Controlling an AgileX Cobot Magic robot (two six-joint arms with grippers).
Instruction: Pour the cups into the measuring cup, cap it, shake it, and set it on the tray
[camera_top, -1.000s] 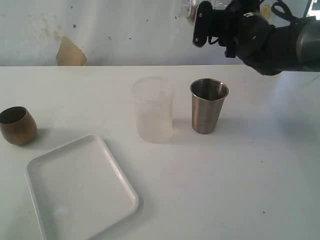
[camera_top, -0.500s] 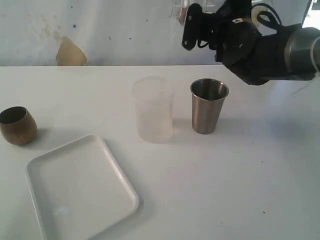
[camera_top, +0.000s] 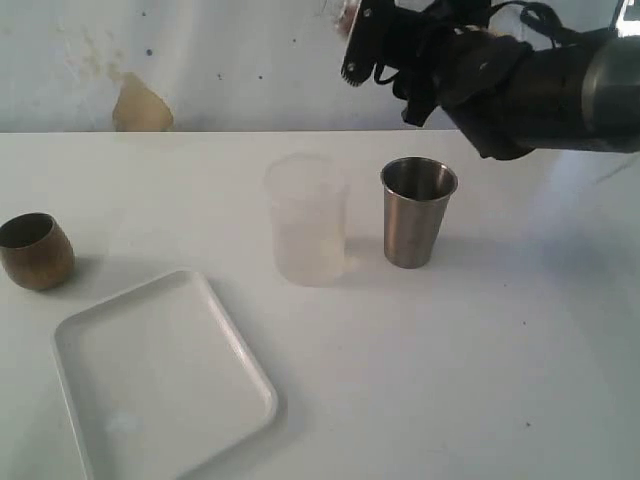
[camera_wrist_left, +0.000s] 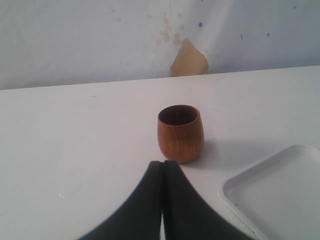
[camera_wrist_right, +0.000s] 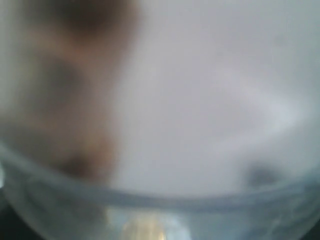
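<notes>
Measuring cup (camera_wrist_right: 160, 212), clasped aloft by the right gripper (camera_top: 350, 25): in the right wrist view its clear rim and wall fill the picture, too close and blurred to show more of the contents than a brown smear at the left. In the exterior view only a sliver of clear plastic shows beside the dark fingers (camera_top: 360, 45), at the top edge of that view. The jaws stand wide around the vessel, which hangs above and behind the frosted cup (camera_top: 306, 218), clear of the table (camera_top: 520, 350). The bulky black arm (camera_top: 540, 80) runs off up and to the right of the frosted cup. Left gripper (camera_wrist_left: 162, 172): fingers pressed flat together with nothing between them, seen only in the left wrist view. They sit well above the table, with the wooden cup (camera_wrist_left: 180, 132) upright just ahead of the tips and not touched. The frosted cup, translucent and straight-walled, stands upright at mid-table. The steel tumbler (camera_top: 417, 212) stands upright just to the right of the frosted cup, mouth open, with a narrow gap between the two. The wooden cup lies well to the left of the frosted cup, near the left edge of the exterior view. The tray (camera_top: 70, 330) lies flat in front and to the left of the frosted cup, bare, one corner reaching toward it without touching. Behind the frosted cup rises a pale wall (camera_top: 230, 50) bearing a tan peeled patch (camera_top: 140, 105).
</notes>
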